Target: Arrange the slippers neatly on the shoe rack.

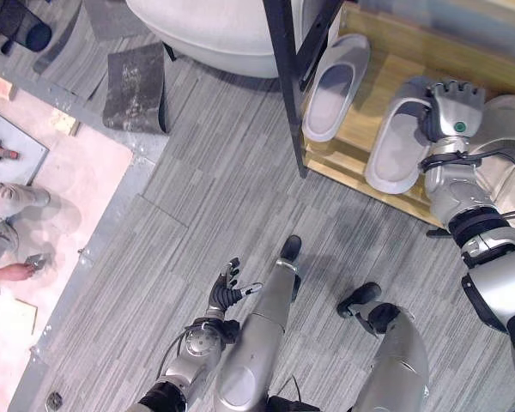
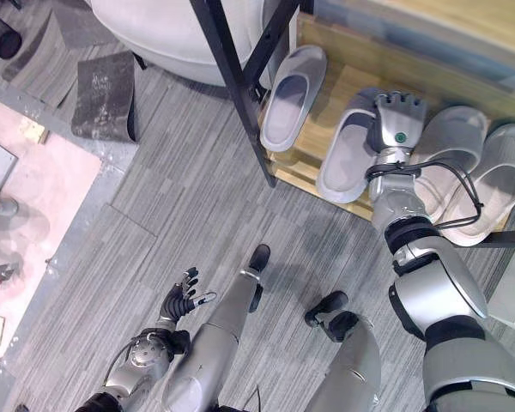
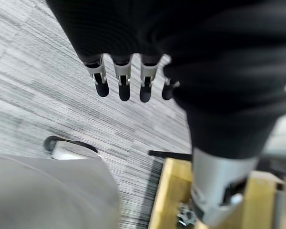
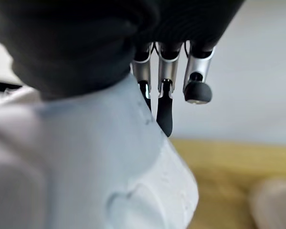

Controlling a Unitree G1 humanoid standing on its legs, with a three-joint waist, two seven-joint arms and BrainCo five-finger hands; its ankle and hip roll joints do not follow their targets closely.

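Right now the right hand (image 2: 398,116) sits on the toe end of the second slipper (image 2: 343,159) on the wooden shoe rack (image 2: 302,153), fingers laid over its top; can't tell whether they're curled on it or just resting. That slipper lies tilted, heel at the rack's front edge. First slipper (image 2: 287,99) lies to its left, apart, by the black frame post (image 2: 232,81). Two more slippers (image 2: 485,184) lie side by side on the right. Left hand (image 1: 227,287) hangs low over the grey carpet floor (image 1: 189,197), fingers relaxed, holding nothing. Person's hand (image 1: 17,271) shows at far left.
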